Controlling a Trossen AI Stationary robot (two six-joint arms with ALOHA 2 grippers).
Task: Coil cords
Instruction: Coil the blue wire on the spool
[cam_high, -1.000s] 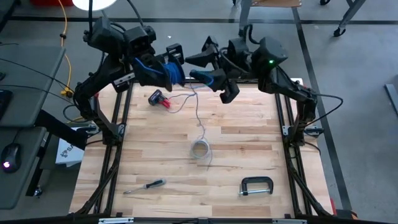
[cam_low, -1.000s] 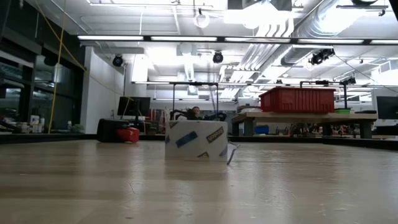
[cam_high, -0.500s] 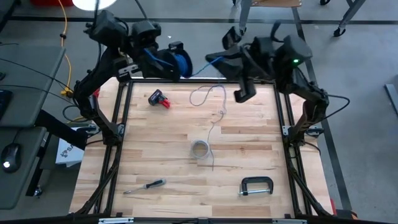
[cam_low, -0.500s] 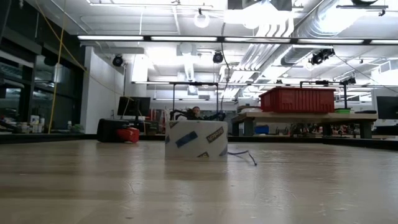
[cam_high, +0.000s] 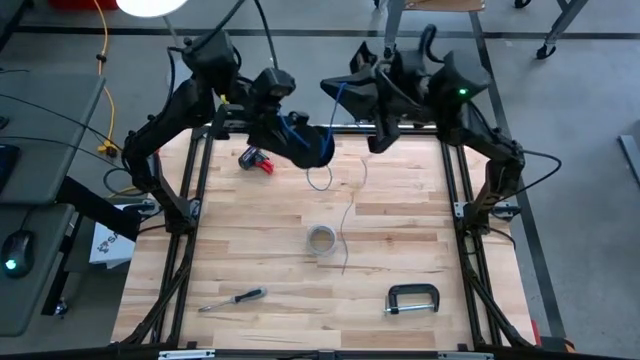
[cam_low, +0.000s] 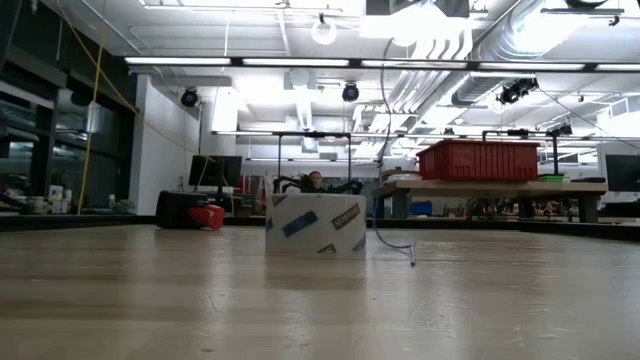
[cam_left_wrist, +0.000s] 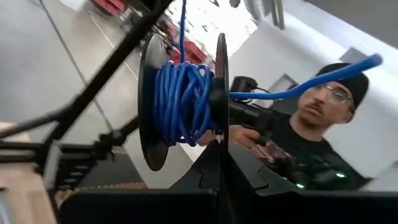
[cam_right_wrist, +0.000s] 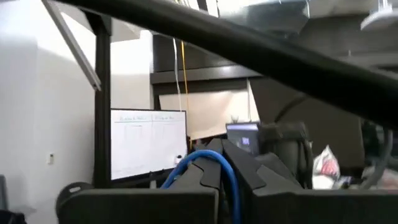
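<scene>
The blue cord (cam_left_wrist: 181, 99) is wound on a black spool (cam_high: 316, 148), held above the table's far middle by my left gripper (cam_high: 293, 133), which is shut on it. One strand of the blue cord (cam_high: 342, 108) runs from the spool to my right gripper (cam_high: 342, 90), which is shut on it just beyond. The pale grey cord (cam_high: 349, 215) trails over the table past a tape roll. In the low view the grey cord (cam_low: 383, 150) rises out of the picture's top, and what it hangs from does not show. My left gripper pinches the rim of one spool flange (cam_left_wrist: 219, 146) between its two fingers, which lie level. The spool is lifted clear of the table, with its flanges tilted over. My right gripper pinches the blue cord's single strand (cam_right_wrist: 219, 163) between its fingertips, and the strand loops over them, clear of the table.
On the wood table lie a tape roll (cam_high: 320, 240), a red and black tool (cam_high: 257, 159), a screwdriver (cam_high: 232, 298) and a C-clamp (cam_high: 412, 298). A person (cam_left_wrist: 323, 124) shows beyond the table in the left wrist view.
My right gripper has shut on the blue strand and gone toward the far edge. My left gripper has rolled and sunk, carrying the spool toward the table's middle. The grey cord's loose part has shifted on the table, with its free end farther right in the low view.
</scene>
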